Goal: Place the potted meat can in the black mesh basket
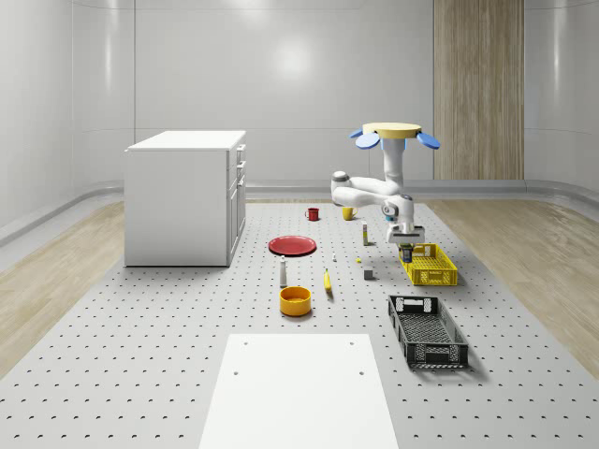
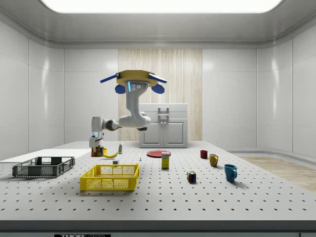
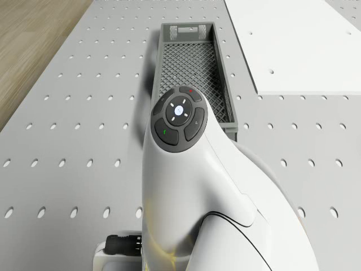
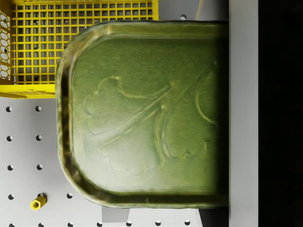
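Now, centre-left in the side view, the gripper (image 2: 97, 149) is clamped on the potted meat can (image 2: 99, 151), just off the table. Rightward, the drone (image 2: 136, 81) hovers. Whole-scene view, lower right: black mesh basket (image 1: 428, 330), well apart.

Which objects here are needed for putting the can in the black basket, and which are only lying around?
Needed:
potted meat can, held in the gripper beside the yellow basket
black mesh basket

Lying around:
yellow basket
red plate
orange bowl
banana
red mug
blue mug
white cabinet
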